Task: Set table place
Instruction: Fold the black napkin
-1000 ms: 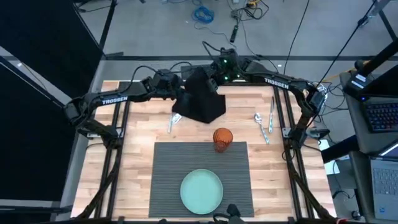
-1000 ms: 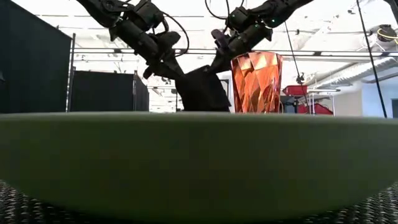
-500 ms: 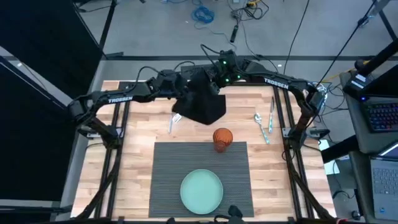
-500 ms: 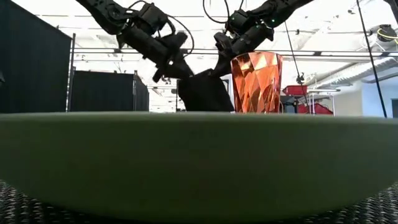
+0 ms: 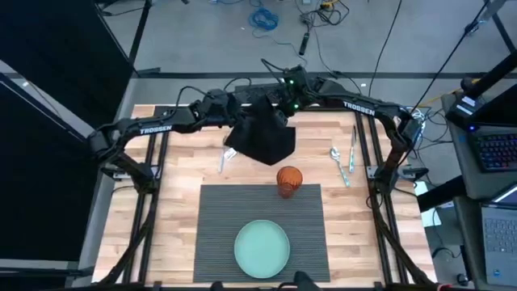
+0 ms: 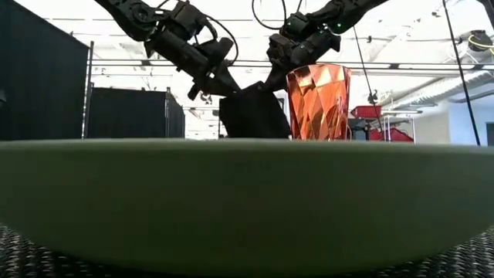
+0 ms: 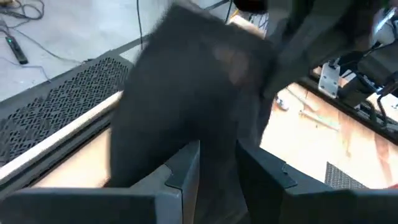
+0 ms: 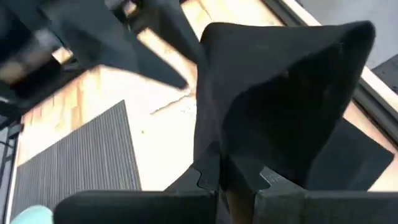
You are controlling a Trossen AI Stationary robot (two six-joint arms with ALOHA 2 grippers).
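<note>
The placemat (image 5: 260, 226) lies flat on the worktop (image 5: 178, 170) at the 6 o'clock side in the high view, its longer axis running from 12 to 6 o'clock and its fine ribs running across, from 9 to 3 o'clock; a pale green plate (image 5: 262, 247) sits on its near half, and an orange faceted cup (image 5: 288, 180) stands at its far edge, toward 1 o'clock. Above the far part of the worktop, at 12 o'clock, a black napkin (image 5: 262, 132) hangs lifted between both arms; the left gripper (image 5: 240, 114) is at its edge from the 10 o'clock side, fingers (image 7: 186, 165) apart; the right gripper (image 5: 280, 105) clamps the cloth from the 1 o'clock side, its fingers (image 8: 208, 175) drawn close on a fold. A fork (image 5: 223, 159) lies beside the napkin at 9 o'clock; a spoon (image 5: 338, 164) and a knife (image 5: 352, 150) lie at 3 o'clock, their lengths running roughly 12 to 6.
</note>
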